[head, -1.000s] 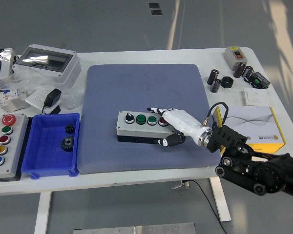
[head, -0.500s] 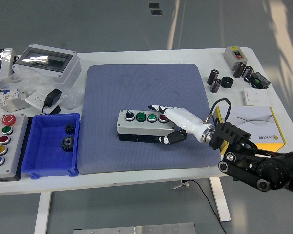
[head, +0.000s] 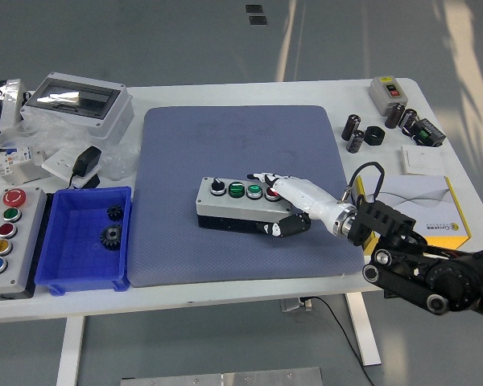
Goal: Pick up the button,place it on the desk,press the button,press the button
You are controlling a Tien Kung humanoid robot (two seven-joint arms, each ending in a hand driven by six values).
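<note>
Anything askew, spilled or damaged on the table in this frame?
Nothing damaged or spilled. The button box sits slightly skewed on the blue mat, its right end gripped by the right hand, so that looks like handling. The left side is cluttered: plastic bags and an adapter piled loosely.

I can make out only a short dark line of print on the yellow and white box (head: pixel 423 211), just right of my right hand (head: pixel 294 205), and it is too small for me to read. Nothing else carries legible text.
</note>
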